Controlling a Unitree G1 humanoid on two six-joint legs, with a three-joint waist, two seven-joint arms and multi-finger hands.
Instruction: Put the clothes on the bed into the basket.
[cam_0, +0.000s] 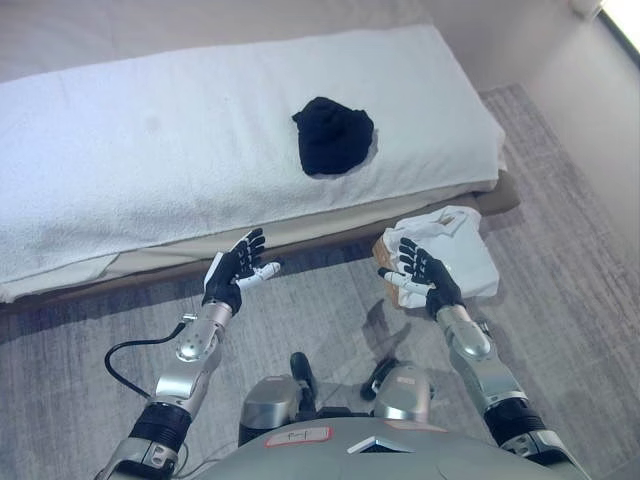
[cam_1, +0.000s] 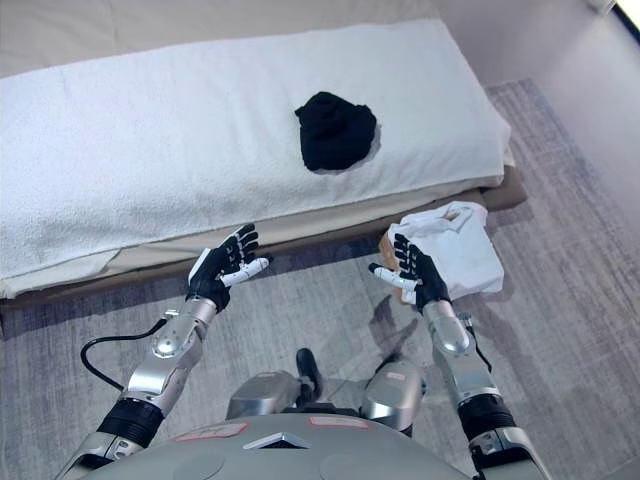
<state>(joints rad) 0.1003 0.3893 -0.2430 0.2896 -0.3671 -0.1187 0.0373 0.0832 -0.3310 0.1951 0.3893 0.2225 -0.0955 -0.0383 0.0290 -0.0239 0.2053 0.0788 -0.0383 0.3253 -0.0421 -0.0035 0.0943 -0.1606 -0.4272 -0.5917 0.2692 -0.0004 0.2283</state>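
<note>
So far the task looks partly done, judging from how things lie. On the left, the left hand (cam_0: 233, 271) hovers over the floor just in front of the bed (cam_0: 120, 160), fingers spread apart and holding nothing. Further along, a crumpled black garment (cam_0: 333, 135) lies on the bed's white cover, toward its right half, well apart from both hands; it appears to be the only piece of clothing left there. To its right and lower, the right hand (cam_0: 424, 275) is raised with its fingers apart too, empty, just beside the basket (cam_0: 385, 245) on the floor by the bed's right corner. White cloth (cam_0: 455, 245) fills and drapes over the basket, hiding most of it. What remains, seemingly, is fetching the black garment and dropping it in.
</note>
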